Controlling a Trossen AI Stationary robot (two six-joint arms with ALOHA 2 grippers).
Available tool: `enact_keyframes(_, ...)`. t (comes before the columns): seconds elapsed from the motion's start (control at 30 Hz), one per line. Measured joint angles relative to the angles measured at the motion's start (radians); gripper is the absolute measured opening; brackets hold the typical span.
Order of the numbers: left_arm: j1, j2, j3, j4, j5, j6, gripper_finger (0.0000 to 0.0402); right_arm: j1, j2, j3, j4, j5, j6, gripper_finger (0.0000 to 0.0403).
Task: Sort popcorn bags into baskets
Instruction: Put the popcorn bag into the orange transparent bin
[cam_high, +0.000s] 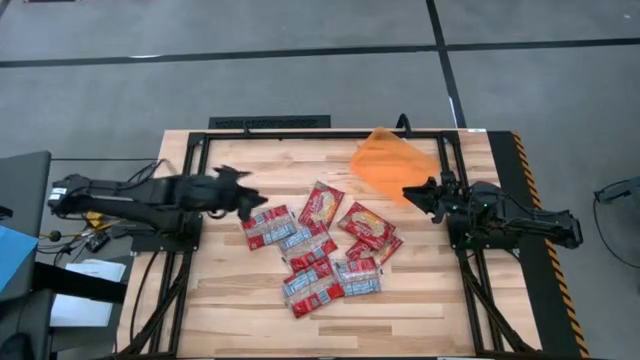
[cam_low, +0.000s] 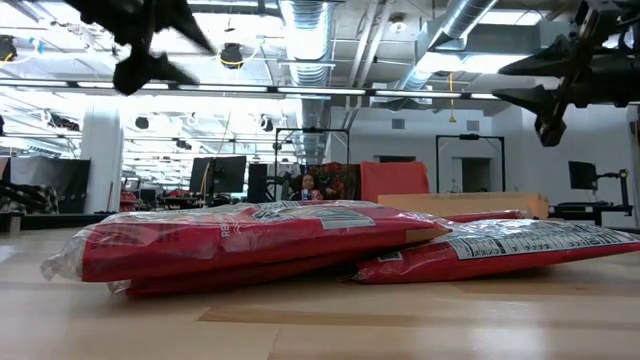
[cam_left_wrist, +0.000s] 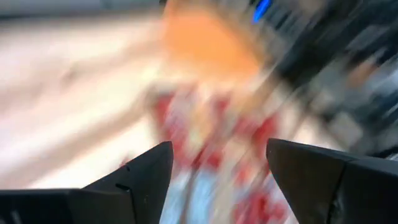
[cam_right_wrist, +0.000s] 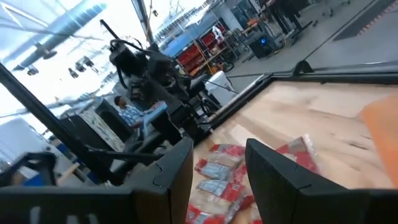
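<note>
Wooden table (cam_high: 230, 290): popcorn bags (cam_high: 320, 250) heaped mid-table, orange basket (cam_high: 392, 162) far right. Left gripper (cam_high: 240, 196) spread, empty, beside heap; right gripper (cam_high: 412, 195) parted, empty, by basket.

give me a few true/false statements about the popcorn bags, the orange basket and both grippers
1. The popcorn bags lie piled mid-table. True.
2. The orange basket is full of bags. False: no bag shows in it.
3. The left gripper grips a bag. False: it hovers open and empty at the pile's left edge.
4. The right gripper sits beside the basket, open. True.
5. The basket stands on the table's left half. False: it stands at the far right, near the right arm.
</note>
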Motion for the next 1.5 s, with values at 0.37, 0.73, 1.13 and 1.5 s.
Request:
enact_keyframes(0.37,0.295,0.318,0.067,-0.116,0.479,0.327,0.0275,0.000,0.000,0.003,-0.134,0.000,0.020,0.0179)
enact_keyframes(0.73,0.441,0.545,0.067,-0.149,0.568,0.661,0.0296,0.000,0.000,0.003,-0.133,0.001,0.022,0.0177)
enact_keyframes(1.13,0.441,0.784,0.073,-0.111,0.668,0.746,0.0296,0.000,0.000,0.003,-0.134,0.001,0.022,0.0164)
enact_keyframes(1.5,0.443,0.858,0.071,-0.088,0.708,0.797,0.0152,0.000,0.000,0.003,-0.135,0.002,0.024,0.0157)
